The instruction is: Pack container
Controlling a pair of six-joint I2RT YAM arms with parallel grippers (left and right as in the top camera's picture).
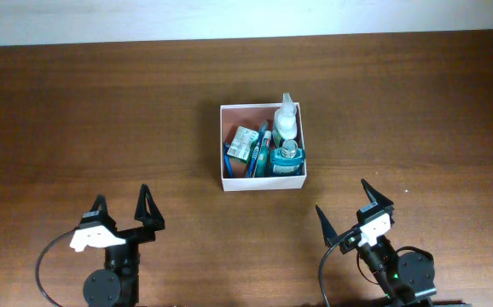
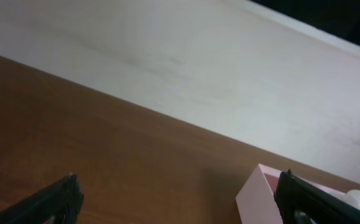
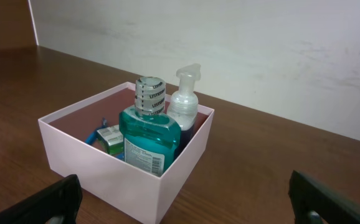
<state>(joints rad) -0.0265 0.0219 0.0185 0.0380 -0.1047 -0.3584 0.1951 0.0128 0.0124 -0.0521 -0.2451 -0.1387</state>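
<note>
The container is sitting mid-table holding a mouthwash bottle, a pump bottle and a packet, while the left gripper and right gripper are resting spread wide and empty, suggesting packing is finishing and needing no further grasp.

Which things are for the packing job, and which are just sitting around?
For the job: the container, with the mouthwash bottle, pump bottle and green-and-white packet inside; left gripper, right gripper, both open.
Just there: the table, the pale wall behind.

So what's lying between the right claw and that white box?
Nothing: only bare brown table separates the right claw and the container, clearest in the overhead view.
</note>
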